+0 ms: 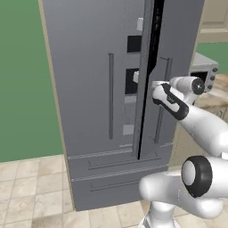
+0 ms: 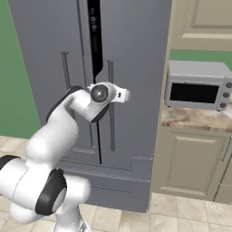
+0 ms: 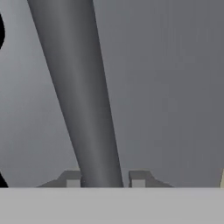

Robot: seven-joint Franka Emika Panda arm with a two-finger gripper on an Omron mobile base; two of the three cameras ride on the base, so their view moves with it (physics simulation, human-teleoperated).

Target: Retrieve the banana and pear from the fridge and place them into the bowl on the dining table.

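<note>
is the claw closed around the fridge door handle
Yes, in the hand view the claw has a fingertip on each side of the fridge handle.

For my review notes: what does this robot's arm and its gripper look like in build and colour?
The arm is glossy white, made of rounded tubular links with black bands and disc caps at the joints; no cables or markings show. The gripper ends in two small blocky grey finger tips, seen in the hand view.

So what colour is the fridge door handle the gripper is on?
Dark grey, matching the fridge door; the handle shows best in the hand view.
</note>
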